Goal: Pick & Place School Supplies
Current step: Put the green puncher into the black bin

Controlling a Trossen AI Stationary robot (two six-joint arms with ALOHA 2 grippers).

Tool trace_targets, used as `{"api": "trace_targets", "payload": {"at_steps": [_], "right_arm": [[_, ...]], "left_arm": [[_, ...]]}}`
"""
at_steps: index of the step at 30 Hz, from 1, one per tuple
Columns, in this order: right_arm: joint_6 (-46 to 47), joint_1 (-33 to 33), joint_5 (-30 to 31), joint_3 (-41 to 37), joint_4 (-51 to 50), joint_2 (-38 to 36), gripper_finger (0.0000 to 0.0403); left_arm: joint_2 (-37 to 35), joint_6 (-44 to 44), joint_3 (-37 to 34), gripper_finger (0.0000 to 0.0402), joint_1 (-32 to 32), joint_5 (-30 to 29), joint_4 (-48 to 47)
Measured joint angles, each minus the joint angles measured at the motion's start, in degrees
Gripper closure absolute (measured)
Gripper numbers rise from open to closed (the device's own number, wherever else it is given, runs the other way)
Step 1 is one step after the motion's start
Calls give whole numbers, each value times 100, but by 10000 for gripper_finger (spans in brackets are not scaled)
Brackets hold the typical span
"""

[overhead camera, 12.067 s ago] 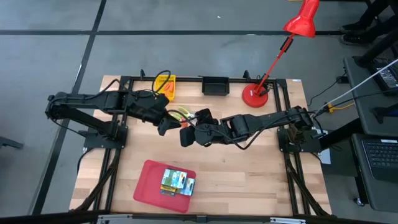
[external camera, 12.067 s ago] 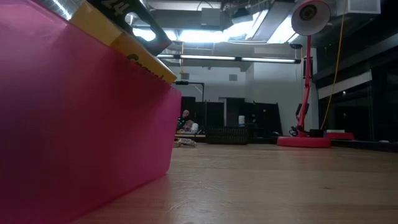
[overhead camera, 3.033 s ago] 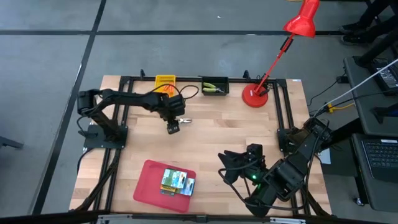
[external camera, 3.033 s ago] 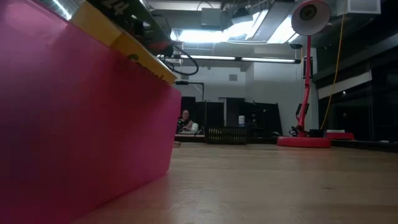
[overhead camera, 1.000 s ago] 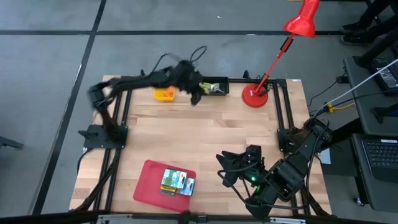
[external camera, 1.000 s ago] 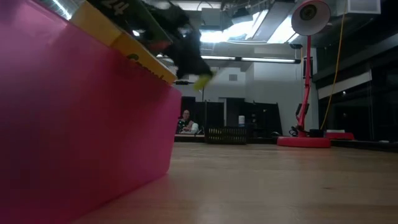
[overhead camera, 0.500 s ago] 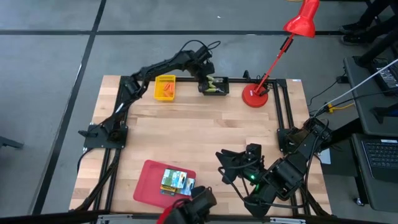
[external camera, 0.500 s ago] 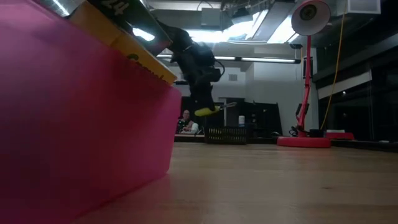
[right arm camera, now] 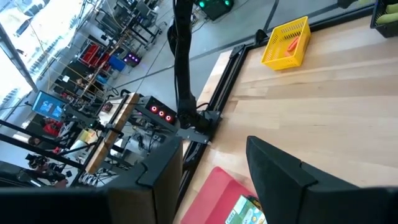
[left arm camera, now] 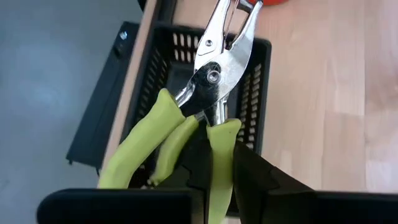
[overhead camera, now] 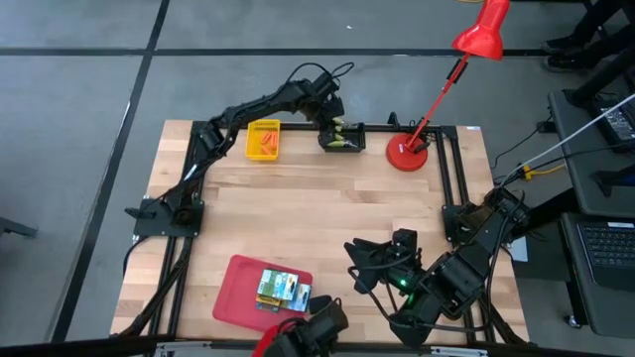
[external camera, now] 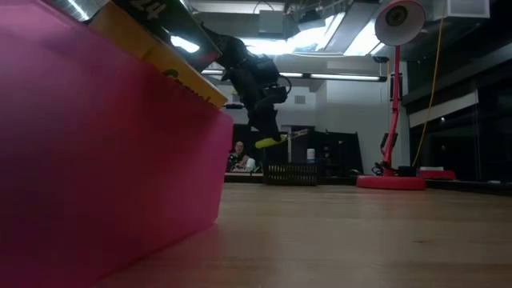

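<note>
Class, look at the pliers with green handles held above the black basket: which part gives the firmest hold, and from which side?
Grip the pliers by their thick green handles, as the left hand does now, coming from the handle end; the metal jaws are broad and stick out about level above the black basket.

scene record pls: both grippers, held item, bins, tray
left gripper: shut on green-handled pliers, above the black bin at the table's far edge
right gripper: open, parked at the near right, holding nothing
yellow bin: far edge, orange pieces inside
red tray: near left, crayon boxes on it
lamp: far right
</note>
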Motion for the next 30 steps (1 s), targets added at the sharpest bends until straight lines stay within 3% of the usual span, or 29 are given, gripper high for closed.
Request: {"api": "trace_targets", "payload": {"at_steps": [14,30], "right_arm": [[65,-3,-172,0,25,-1,222],[151,-63,-277,0,-26,-1,222]], "left_arm": [[311,19,2,368,-43,4,567],[459,42,-2,368,-59,16,512]]}}
